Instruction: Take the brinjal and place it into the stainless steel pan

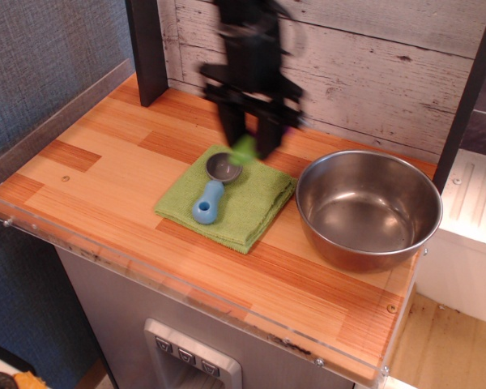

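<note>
My gripper [248, 144], black and blurred by motion, hangs in the air above the back of the green cloth. It is shut on the brinjal [245, 147]. Only the brinjal's light-green stem cap shows, poking out below the fingers; a trace of purple shows at the gripper's right side. The stainless steel pan [368, 207], a deep shiny round bowl, stands on the counter to the right of the gripper. Nothing lies in it.
A green cloth [251, 204] lies mid-counter with a blue-handled grey scoop [215, 186] on it. A dark post [147, 49] stands at the back left, a whitewashed plank wall [364, 65] runs behind, and a clear acrylic rim [186, 285] edges the counter's front.
</note>
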You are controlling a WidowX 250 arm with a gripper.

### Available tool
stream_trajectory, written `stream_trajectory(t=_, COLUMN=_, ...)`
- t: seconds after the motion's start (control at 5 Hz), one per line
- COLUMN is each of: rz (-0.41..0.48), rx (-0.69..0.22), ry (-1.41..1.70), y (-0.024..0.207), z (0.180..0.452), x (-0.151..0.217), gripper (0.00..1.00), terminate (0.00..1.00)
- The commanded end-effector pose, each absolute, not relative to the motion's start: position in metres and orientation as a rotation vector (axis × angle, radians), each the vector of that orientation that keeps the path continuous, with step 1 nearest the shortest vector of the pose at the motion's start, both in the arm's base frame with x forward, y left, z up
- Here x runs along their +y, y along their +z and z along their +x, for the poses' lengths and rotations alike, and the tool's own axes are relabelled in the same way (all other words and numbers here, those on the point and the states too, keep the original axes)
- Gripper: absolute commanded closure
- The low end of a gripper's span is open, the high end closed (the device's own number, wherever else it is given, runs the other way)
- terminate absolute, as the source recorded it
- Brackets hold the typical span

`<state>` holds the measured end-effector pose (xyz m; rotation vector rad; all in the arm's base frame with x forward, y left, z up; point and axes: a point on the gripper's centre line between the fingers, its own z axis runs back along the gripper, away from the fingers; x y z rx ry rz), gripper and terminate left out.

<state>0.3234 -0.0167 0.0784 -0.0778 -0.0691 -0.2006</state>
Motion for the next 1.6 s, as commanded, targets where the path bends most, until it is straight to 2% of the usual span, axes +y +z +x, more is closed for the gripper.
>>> stream_trajectory(t=0.0, rz=-0.009, rx=-0.153, ry=-0.392, y=0.093, z=0.32, x=-0.115, gripper=1.0, terminate=0.0)
stream_trajectory(t=0.2, rz=0.006, rx=-0.155, ry=-0.417, y=0.089, z=0.316, x=-0.13, gripper=1.0, terminate=0.0)
stream_trajectory(t=0.4, rz=0.01, rx=-0.114, ry=-0.38, y=0.075, z=0.317, x=-0.12, gripper=1.0, terminate=0.0)
stream_trajectory(t=0.8, rz=-0.016, rx=-0.127, ry=-0.272, y=0.08, z=0.319, x=-0.086, gripper=1.0, terminate=0.0)
stream_trajectory(t=1.0, rz=-0.014, rx=-0.102, ry=-0.293, y=0.08, z=0.316, x=-0.088, gripper=0.0, terminate=0.0)
stream_trajectory(t=1.4, rz=-0.027, rx=-0.131, ry=-0.33, y=0.095, z=0.313, x=-0.088, gripper=0.0, terminate=0.0)
